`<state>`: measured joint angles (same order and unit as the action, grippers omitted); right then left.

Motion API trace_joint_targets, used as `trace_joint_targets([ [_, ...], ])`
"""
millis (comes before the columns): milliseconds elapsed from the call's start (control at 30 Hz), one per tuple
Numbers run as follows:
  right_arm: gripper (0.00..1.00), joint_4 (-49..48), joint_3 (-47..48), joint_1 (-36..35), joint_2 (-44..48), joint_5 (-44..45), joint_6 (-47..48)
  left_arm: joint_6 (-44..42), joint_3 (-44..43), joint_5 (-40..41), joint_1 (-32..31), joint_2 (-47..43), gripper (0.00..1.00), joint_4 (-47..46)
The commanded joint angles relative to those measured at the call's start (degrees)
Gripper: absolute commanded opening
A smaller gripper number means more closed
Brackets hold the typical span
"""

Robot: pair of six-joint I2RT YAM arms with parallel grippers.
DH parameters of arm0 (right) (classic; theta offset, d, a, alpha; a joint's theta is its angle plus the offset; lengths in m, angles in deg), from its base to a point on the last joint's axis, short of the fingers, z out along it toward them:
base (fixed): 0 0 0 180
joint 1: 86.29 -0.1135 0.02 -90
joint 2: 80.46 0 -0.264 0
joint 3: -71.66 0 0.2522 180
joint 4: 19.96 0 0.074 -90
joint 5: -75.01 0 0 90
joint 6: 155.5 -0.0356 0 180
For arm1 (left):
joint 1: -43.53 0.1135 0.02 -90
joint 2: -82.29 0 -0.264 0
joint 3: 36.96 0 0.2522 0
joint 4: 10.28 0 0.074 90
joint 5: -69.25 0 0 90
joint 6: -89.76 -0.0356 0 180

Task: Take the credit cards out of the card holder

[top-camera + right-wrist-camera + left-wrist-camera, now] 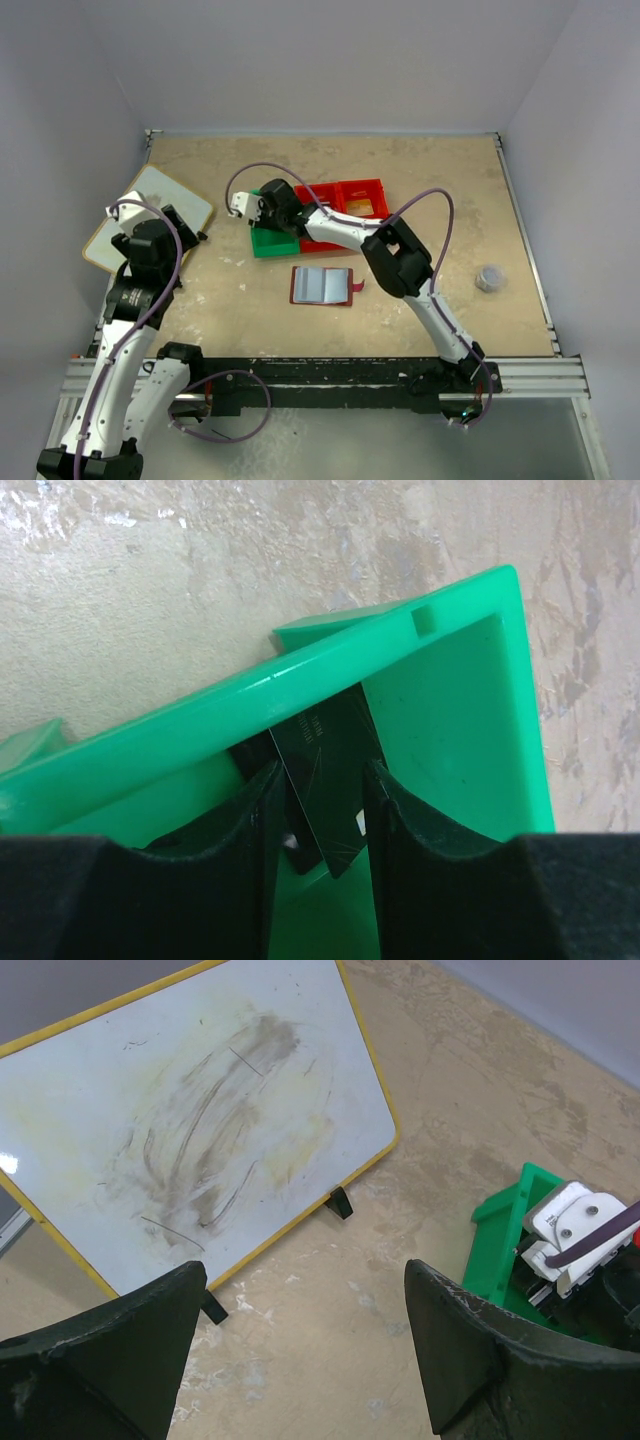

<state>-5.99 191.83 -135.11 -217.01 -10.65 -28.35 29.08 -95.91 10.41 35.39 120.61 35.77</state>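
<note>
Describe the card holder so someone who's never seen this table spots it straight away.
On the beige table, look near the middle, just on the arms' side of the green-and-red bin tray. The card holder lies there open and flat. Unlike the walled tray behind it, it is a thin maroon-edged rectangle with pale blue-clear sleeves facing up and a small red tab on its right edge.

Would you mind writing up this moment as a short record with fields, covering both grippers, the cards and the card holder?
left gripper: open, empty, near the white board
right gripper: over the green bin, grip unclear
black card: tilted between the right gripper's jaws, inside the green bin
gold-brown card: in a red compartment
card holder: lying open on the table
</note>
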Motion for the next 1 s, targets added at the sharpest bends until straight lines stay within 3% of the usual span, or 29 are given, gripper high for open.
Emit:
trace_joint_targets([
  [0, 0.4, 1.38, 2.08, 1.1, 4.18, -3.51, -2.95, -0.95, -0.14, -0.62, 0.28, 0.06, 0.78, -1.01],
  [300, 0.49, 1.61, 1.39, 1.62, 4.83, -5.93, -7.45, -1.02, -0.12, -1.45, 0.24, 0.63, 0.78, -1.18],
  [333, 0.7, 1.82, 1.38, 1.62, 4.7, -5.74, -7.45, -1.03, -0.16, -1.45, 0.31, 0.65, 0.78, -1.19],
  [400, 0.79, 1.87, 1.27, 1.62, 4.35, -4.66, -7.43, -1.03, -0.06, -1.41, 0.32, 0.69, 0.78, -1.18],
  [867, 0.75, -3.96, -0.28, 0.47, 0.46, 7.89, -0.63, -0.95, -0.16, -0.48, 0.32, 0.47, 0.77, -1.01],
  [967, 0.75, -4.89, -0.94, 0.23, 0.34, 7.2, -0.45, -0.93, -0.12, -0.35, 0.3, 0.43, 0.77, -1.05],
])
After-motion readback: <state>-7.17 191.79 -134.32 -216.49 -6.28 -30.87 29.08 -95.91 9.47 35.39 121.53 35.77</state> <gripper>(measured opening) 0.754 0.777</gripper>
